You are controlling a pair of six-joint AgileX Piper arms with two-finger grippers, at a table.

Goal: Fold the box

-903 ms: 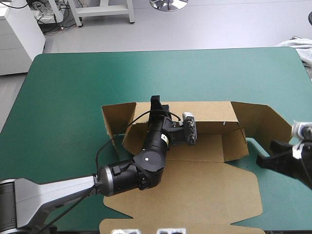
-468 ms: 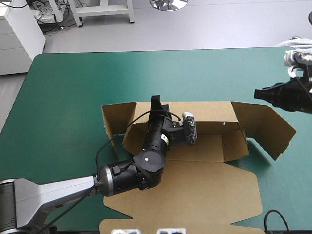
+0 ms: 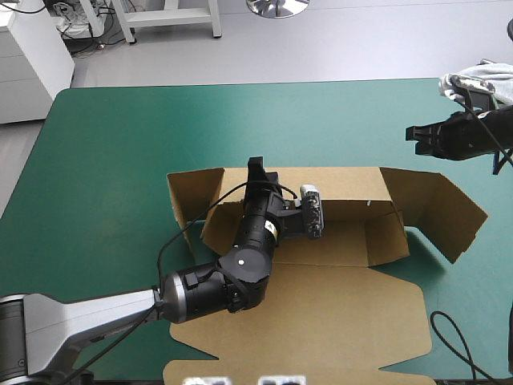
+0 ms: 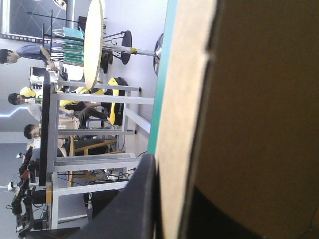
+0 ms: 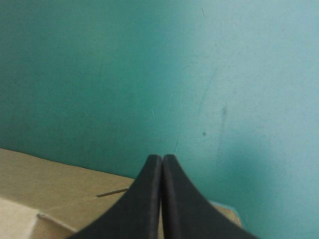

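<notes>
We find the box (image 3: 321, 309) in the middle of the surface (image 3: 120, 136), reaching toward the near edge. Its far wall stands raised, a flap juts out at each end, and the lid lies flat on the near side. The left claw (image 3: 257, 169) sits on top of that far wall, left of its middle, nipped narrow on the board. In the left wrist view one black finger (image 4: 142, 199) lies against the sheet, which we see edge-on running between the fingers.

The right claw (image 3: 410, 132) hangs over bare teal-green cover, beyond the box's right flap and apart from it, toward the far right corner. Its fingers meet in one pointed arch with nothing between them. In its wrist view we see brown board under and beside the fingers' bases, with cover ahead of the tips. A white cloth (image 3: 485, 76) lies at the far right corner, behind that claw.
</notes>
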